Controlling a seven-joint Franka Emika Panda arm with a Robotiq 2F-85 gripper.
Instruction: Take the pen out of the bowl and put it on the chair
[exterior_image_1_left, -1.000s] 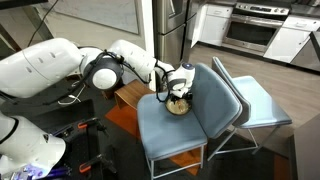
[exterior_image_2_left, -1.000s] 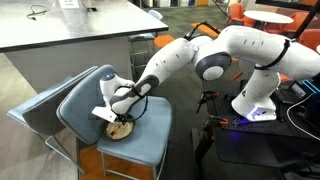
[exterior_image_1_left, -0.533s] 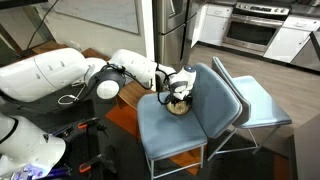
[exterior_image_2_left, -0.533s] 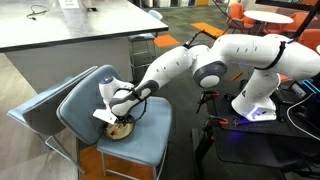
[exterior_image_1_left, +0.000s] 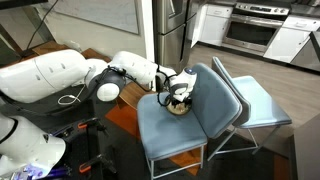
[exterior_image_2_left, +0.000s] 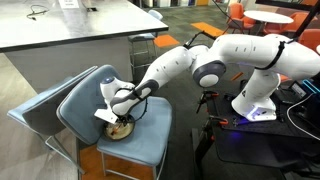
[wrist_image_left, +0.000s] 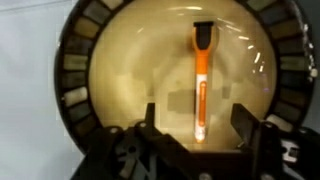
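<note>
The small bowl (exterior_image_1_left: 178, 107) sits on the seat of the light blue-grey chair (exterior_image_1_left: 160, 130), close to the chair's back; it also shows in the other exterior view (exterior_image_2_left: 120, 130). In the wrist view the bowl (wrist_image_left: 110, 60) fills the frame, with an orange pen (wrist_image_left: 200, 80) with a dark cap lying in it, pointing away from the camera. My gripper (wrist_image_left: 198, 122) hovers right over the bowl, open, one finger on each side of the pen's near end, not touching it. In one exterior view the gripper (exterior_image_1_left: 179, 93) (exterior_image_2_left: 113, 118) hides the pen.
A second chair of the same kind (exterior_image_1_left: 255, 105) stands right behind the first, back to back. A grey counter (exterior_image_2_left: 70, 25) rises behind the chairs. The seat in front of the bowl (exterior_image_2_left: 140, 150) is bare. A wooden stool (exterior_image_1_left: 128, 95) stands under my arm.
The gripper has come down slightly closer to the bowl. The bowl and chair have not moved.
</note>
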